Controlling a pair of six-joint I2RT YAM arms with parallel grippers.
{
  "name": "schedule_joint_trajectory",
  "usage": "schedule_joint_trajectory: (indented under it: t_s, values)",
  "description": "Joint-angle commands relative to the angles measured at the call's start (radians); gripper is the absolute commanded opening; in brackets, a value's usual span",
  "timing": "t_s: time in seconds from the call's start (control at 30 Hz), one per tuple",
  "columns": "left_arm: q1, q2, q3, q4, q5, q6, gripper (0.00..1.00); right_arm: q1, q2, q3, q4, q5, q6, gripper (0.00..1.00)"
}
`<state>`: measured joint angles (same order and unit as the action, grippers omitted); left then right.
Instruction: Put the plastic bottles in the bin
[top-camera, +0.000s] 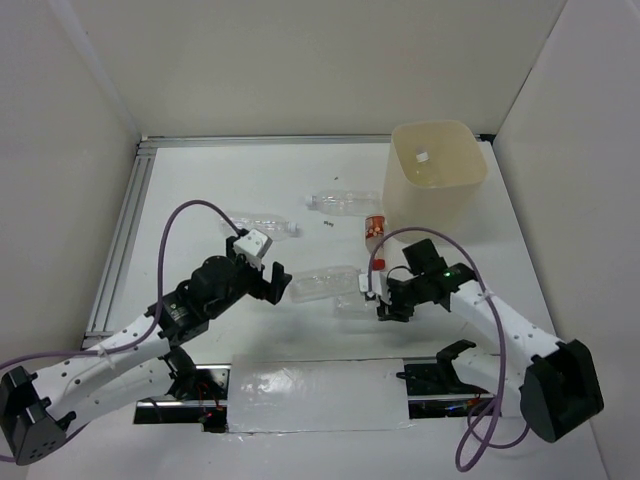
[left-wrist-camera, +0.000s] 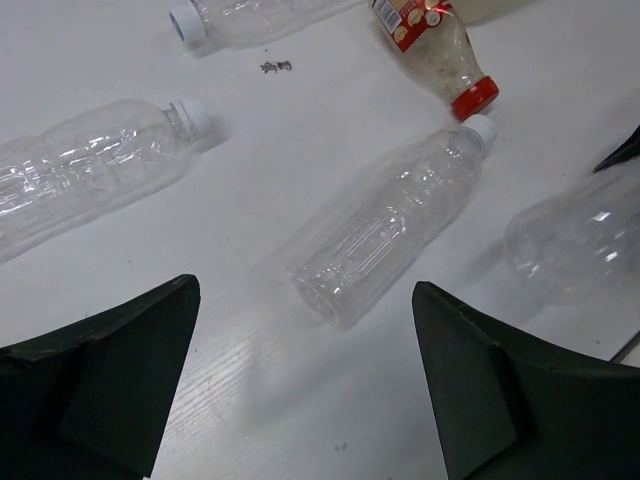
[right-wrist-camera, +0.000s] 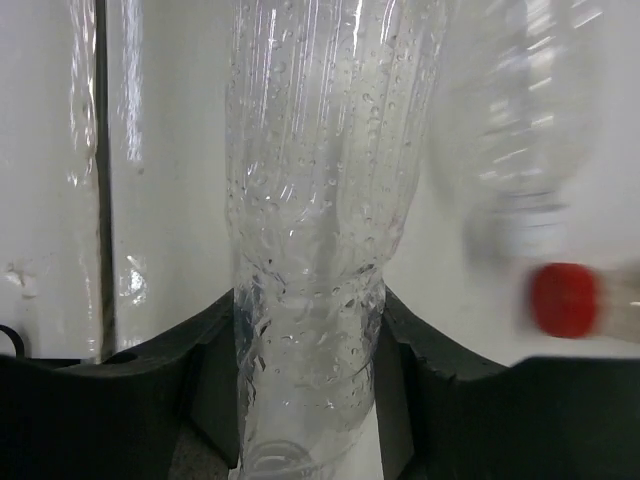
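The bin is set upright at the far right of the table. A far clear bottle is laid near the bin's left side. A red-labelled bottle is laid just in front of it, close to the bin's base. A left clear bottle is laid beyond the left hand, whose fingers are spread apart. A centre clear bottle is laid between both hands. The right hand is positioned at a near clear bottle, just beside the centre one.
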<state>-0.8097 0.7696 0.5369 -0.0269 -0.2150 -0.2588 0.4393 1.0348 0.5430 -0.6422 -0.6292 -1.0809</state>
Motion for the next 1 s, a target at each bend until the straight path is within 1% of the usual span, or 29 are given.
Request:
schedule_joint_trajectory:
  t_s: [0.0, 0.07, 0.1, 0.13, 0.17, 0.2, 0.23, 0.27, 0.3, 0.33, 0.37, 0.4, 0.43, 0.47, 0.5, 0.53, 0.57, 0.6, 0.67, 0.7, 0.77, 0.9, 0.97]
  values:
    - [-0.006, 0.037, 0.038, 0.039, 0.009, 0.119, 1.0, -0.048, -0.132, 0.213, -0.212, -0.18, -0.122, 0.15]
    - [-0.006, 0.057, 0.052, 0.039, 0.022, 0.141, 1.0, -0.06, -0.142, 0.3, -0.212, -0.191, -0.073, 0.15]
    - [-0.006, 0.057, 0.063, 0.039, 0.022, 0.141, 1.0, -0.06, -0.142, 0.383, -0.18, -0.204, -0.035, 0.15]
    - [-0.006, 0.066, 0.063, 0.039, 0.031, 0.15, 0.99, -0.069, -0.142, 0.423, -0.145, -0.204, 0.075, 0.15]
    - [-0.006, 0.066, 0.063, 0.048, 0.022, 0.15, 0.97, -0.08, -0.142, 0.46, -0.108, -0.204, 0.126, 0.15]
    - [-0.006, 0.066, 0.073, 0.048, 0.022, 0.15, 0.95, -0.089, -0.142, 0.522, -0.029, -0.204, 0.174, 0.15]
    - [-0.006, 0.057, 0.074, 0.048, 0.022, 0.136, 0.95, -0.09, -0.133, 0.547, 0.017, -0.192, 0.226, 0.15]
    - [-0.006, 0.048, 0.074, 0.068, 0.037, 0.136, 0.95, -0.105, -0.124, 0.567, 0.066, -0.173, 0.339, 0.15]
    - [-0.006, 0.048, 0.074, 0.088, 0.052, 0.136, 0.95, -0.117, -0.124, 0.593, 0.172, -0.147, 0.392, 0.15]
    - [-0.006, 0.048, 0.061, 0.135, 0.089, 0.147, 0.95, -0.117, -0.114, 0.594, 0.231, -0.059, 0.491, 0.16]
    - [-0.006, 0.091, 0.061, 0.172, 0.109, 0.147, 0.97, -0.128, -0.102, 0.603, 0.333, 0.047, 0.53, 0.18]
    - [-0.006, 0.118, 0.061, 0.173, 0.13, 0.147, 0.98, -0.139, -0.091, 0.612, 0.375, 0.048, 0.559, 0.18]
    - [-0.006, 0.149, 0.073, 0.182, 0.147, 0.147, 1.0, -0.148, -0.076, 0.612, 0.409, 0.092, 0.581, 0.18]
    - [-0.019, 0.183, 0.083, 0.202, 0.179, 0.165, 1.0, -0.181, -0.04, 0.626, 0.435, 0.144, 0.591, 0.18]
    - [-0.028, 0.242, 0.095, 0.217, 0.193, 0.165, 1.0, -0.204, -0.021, 0.635, 0.485, 0.155, 0.608, 0.19]
    - [-0.028, 0.27, 0.095, 0.234, 0.193, 0.179, 1.0, -0.23, -0.001, 0.635, 0.507, 0.155, 0.621, 0.19]
    - [-0.042, 0.325, 0.104, 0.266, 0.204, 0.194, 1.0, -0.282, 0.043, 0.662, 0.542, 0.164, 0.657, 0.21]
    - [-0.054, 0.326, 0.116, 0.277, 0.204, 0.208, 1.0, -0.307, 0.068, 0.663, 0.543, 0.164, 0.676, 0.22]
    - [-0.068, 0.399, 0.139, 0.289, 0.204, 0.236, 1.0, -0.353, 0.119, 0.709, 0.552, 0.174, 0.726, 0.22]
    - [-0.078, 0.419, 0.159, 0.289, 0.204, 0.236, 1.0, -0.411, 0.158, 0.731, 0.552, 0.157, 0.743, 0.24]
    - [-0.088, 0.471, 0.179, 0.298, 0.215, 0.265, 1.0, -0.482, 0.192, 0.741, 0.543, 0.093, 0.763, 0.25]
    - [-0.124, 0.549, 0.207, 0.298, 0.201, 0.29, 1.0, -0.528, 0.211, 0.741, 0.552, 0.049, 0.773, 0.32]
    - [-0.134, 0.576, 0.207, 0.298, 0.186, 0.299, 1.0, -0.551, 0.223, 0.741, 0.552, 0.007, 0.773, 0.32]
